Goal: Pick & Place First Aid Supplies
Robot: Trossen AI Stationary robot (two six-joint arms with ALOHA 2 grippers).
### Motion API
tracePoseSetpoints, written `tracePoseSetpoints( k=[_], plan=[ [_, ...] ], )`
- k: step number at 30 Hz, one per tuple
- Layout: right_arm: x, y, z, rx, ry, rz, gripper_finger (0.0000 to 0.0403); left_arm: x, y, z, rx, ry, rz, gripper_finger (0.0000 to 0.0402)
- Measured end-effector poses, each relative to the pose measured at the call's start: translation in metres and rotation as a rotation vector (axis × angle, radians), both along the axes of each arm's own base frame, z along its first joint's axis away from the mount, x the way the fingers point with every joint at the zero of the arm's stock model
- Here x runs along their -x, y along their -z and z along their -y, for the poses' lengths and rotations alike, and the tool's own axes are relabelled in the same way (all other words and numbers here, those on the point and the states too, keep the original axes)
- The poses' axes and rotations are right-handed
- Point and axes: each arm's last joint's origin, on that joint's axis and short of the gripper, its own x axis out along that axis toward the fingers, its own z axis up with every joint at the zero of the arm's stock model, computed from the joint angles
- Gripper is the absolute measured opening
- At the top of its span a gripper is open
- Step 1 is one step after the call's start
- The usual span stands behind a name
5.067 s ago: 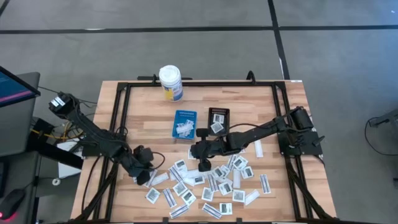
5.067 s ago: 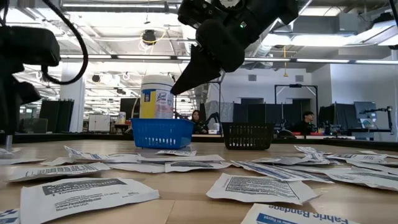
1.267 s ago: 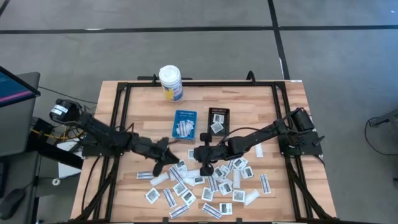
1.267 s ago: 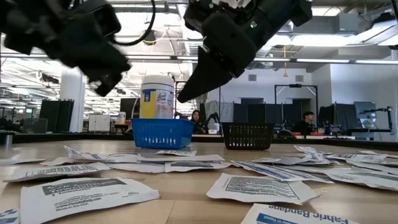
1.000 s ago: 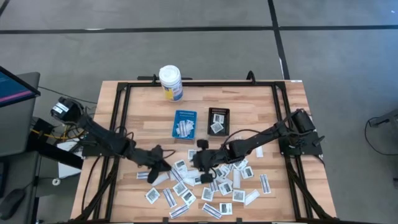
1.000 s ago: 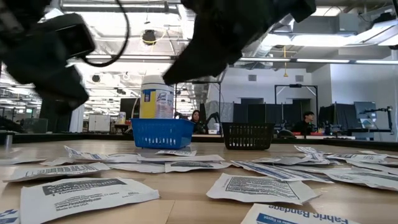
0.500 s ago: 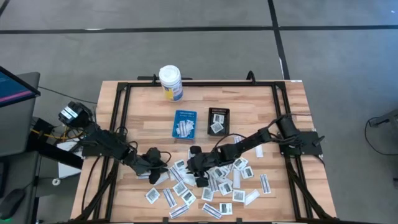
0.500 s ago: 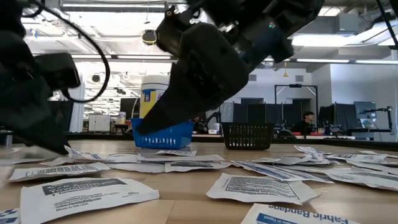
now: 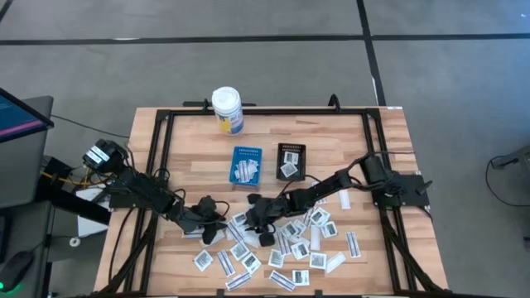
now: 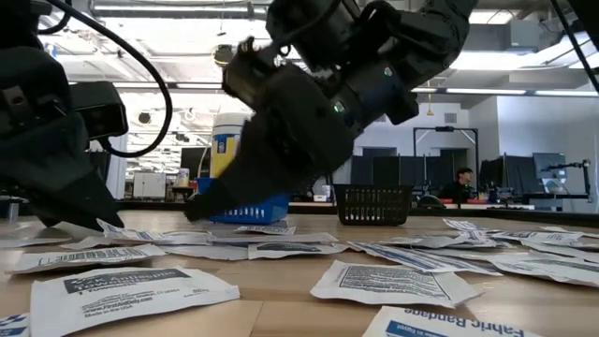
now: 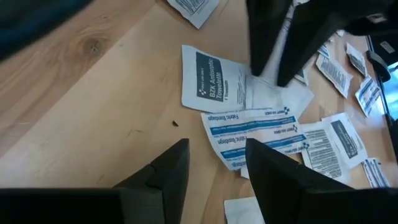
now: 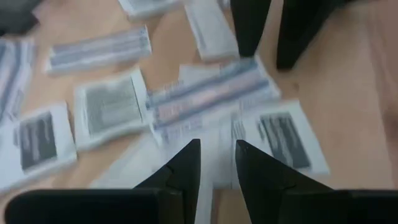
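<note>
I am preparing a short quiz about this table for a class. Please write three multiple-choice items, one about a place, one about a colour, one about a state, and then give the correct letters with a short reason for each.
1. Where does the white bottle stand?
A. at the table's far edge, behind the blue tray
B. among the packets
C. inside the black tray

2. What colour is the tray to the left of the black tray in the high view?
A. red
B. blue
C. green

3. How do the fingers of the left gripper stand?
A. shut on a packet
B. apart, with nothing between them
C. shut on the bottle

Answers:
1 A, the high view shows it beyond the trays, clear of the packets.
2 B, its rim is blue in the high and low views.
3 B, the left wrist view shows a gap between the fingers, over a blue-printed bandage packet lying on the wood.
</note>
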Motion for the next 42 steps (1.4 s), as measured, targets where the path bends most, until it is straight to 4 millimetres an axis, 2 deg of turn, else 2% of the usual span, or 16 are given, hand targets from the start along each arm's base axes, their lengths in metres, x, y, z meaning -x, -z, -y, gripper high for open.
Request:
tracePoseSetpoints(
  k=[5, 11, 19, 29, 34, 42],
  plan=[
    [-0.001, 0.004, 0.002, 0.018, -0.019, -0.002, 0.0095, 0.000, 0.001, 0.001, 0.000, 0.025, -0.008, 0.0144],
    [-0.001, 0.003, 0.005, 0.018, -0.012, -0.004, 0.0095, 0.004, 0.001, 0.009, 0.029, 0.104, -0.019, 0.0080],
    [-0.001, 0.003, 0.005, 0.018, -0.012, -0.004, 0.0095, 0.003, 0.001, 0.006, 0.029, 0.076, -0.018, 0.0010],
    [-0.001, 0.003, 0.005, 0.019, -0.011, -0.004, 0.0095, 0.003, 0.001, 0.004, -0.064, 0.083, 0.013, 0.0005],
    [-0.001, 0.003, 0.005, 0.001, 0.002, -0.011, 0.0095, 0.002, -0.007, 0.003, -0.107, 0.060, 0.076, 0.0006],
    [0.001, 0.005, 0.002, -0.010, 0.006, -0.039, 0.0095, -0.008, -0.017, -0.016, -0.162, -0.014, 0.124, 0.0006]
  ],
)
